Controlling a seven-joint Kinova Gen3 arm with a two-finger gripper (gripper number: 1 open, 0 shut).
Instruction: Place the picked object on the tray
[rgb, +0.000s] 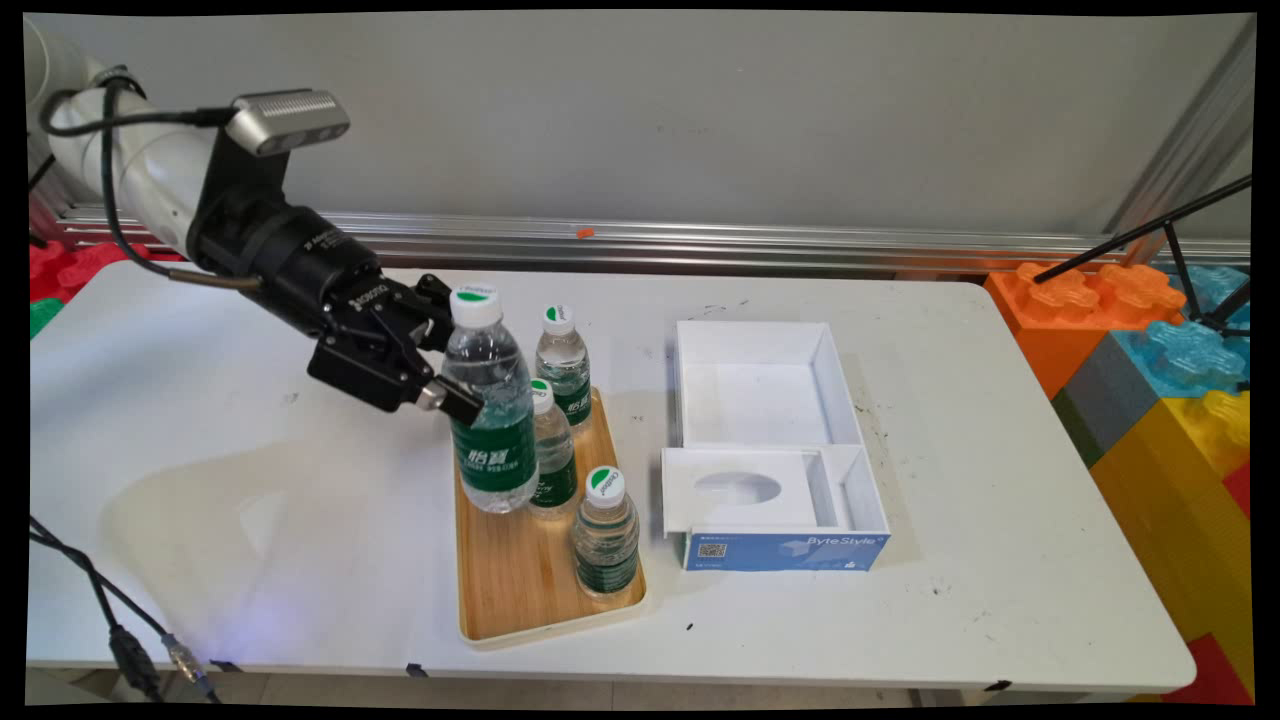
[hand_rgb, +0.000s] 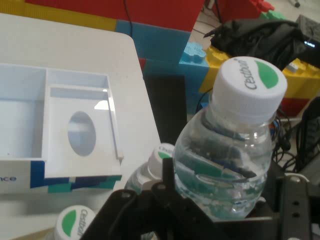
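The hand (rgb: 447, 368) is clenched around a water bottle (rgb: 488, 405) with a green label, holding it upright above the far-left part of the wooden tray (rgb: 520, 590). Three other bottles stand on the tray, just beside it. An open white box (rgb: 768, 445) lies on the tabletop (rgb: 250, 480) to the right.

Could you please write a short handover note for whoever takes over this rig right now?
Gripper: shut on the large water bottle, gripping its body above the green label; in the main view the bottle looks slightly lifted and tilted over the bamboo tray.
Three small water bottles stand upright on the tray: one at the far end, one close behind the large bottle, one toward the near end.
Right of the tray, apart from it, sits the open white box with its blue ByteStyle side facing the camera; its compartments hold no bottles.
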